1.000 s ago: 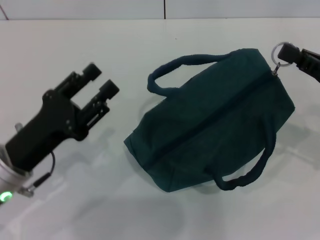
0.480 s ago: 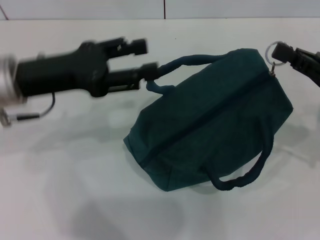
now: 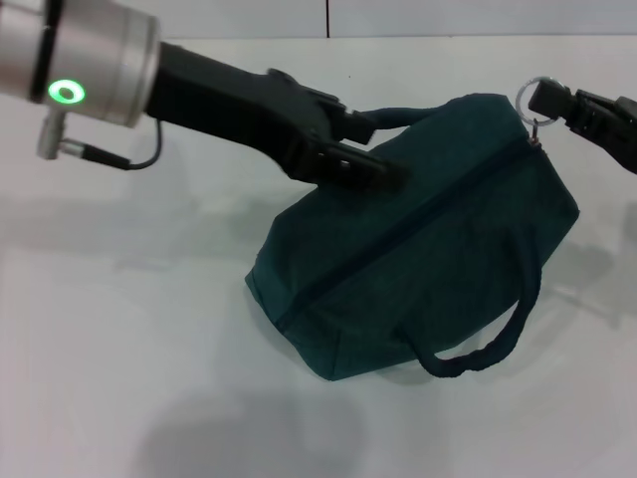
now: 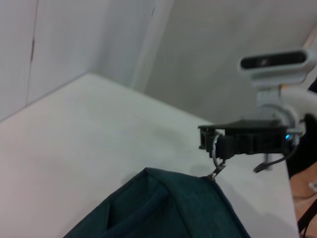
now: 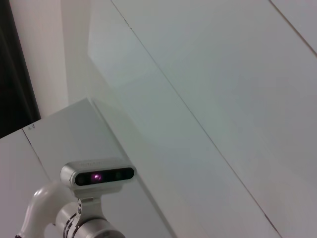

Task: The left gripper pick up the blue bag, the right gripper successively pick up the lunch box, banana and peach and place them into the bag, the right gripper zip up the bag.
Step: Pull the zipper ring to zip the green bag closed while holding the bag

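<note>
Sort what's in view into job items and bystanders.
Job items: blue bag, its zipper ring, left gripper at the bag's far handle, right gripper at the ring.
Bystanders: only the white table; no lunch box, banana or peach visible.

Matt teal cloth bag (image 3: 418, 239); shiny metal zipper ring (image 3: 530, 98); smooth white table (image 3: 129, 329)

left hand (image 3: 373, 149) fingertips hidden against bag (image 3: 418, 239) — right arm cropped
</note>
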Motion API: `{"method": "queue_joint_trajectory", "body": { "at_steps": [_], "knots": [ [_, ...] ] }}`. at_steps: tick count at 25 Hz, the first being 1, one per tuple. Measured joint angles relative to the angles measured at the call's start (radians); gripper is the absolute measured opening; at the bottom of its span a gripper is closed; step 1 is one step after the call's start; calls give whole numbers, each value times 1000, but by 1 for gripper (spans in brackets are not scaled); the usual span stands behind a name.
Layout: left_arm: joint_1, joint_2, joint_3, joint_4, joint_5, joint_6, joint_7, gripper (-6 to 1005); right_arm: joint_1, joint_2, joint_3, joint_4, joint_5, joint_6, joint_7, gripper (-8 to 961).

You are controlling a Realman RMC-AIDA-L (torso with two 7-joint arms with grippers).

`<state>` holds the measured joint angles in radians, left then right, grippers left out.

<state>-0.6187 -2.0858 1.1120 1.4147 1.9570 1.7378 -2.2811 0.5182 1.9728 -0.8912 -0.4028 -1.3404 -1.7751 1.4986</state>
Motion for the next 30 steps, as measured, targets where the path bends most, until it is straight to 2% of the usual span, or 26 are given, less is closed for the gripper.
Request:
{"method": "queue_joint_trajectory", "body": {
  "at_steps": [6, 11, 16, 19, 25, 30],
  "knots": [
    [-11, 1, 74, 10, 33, -33, -54, 719, 1, 0, 0, 0, -1, 1, 0, 55],
    [-20, -1, 90, 7, 48, -56, -77, 706, 2, 0, 0, -1, 0, 2, 0, 56],
    [-7, -2, 98, 10, 31, -79, -48, 600, 2, 0, 0, -1, -1, 4, 0, 56],
    [-3, -1, 106, 4, 22, -92, -29, 396, 2, 0, 0, -1, 0, 4, 0, 57],
    [-10, 1, 115, -8, 23, -94, -21, 171, 2, 0, 0, -1, 0, 4, 0, 57],
    [-11, 2, 116, -8, 23, -93, -8, 112, 2, 1, 1, -1, 0, 3, 0, 58]
  ]
}}
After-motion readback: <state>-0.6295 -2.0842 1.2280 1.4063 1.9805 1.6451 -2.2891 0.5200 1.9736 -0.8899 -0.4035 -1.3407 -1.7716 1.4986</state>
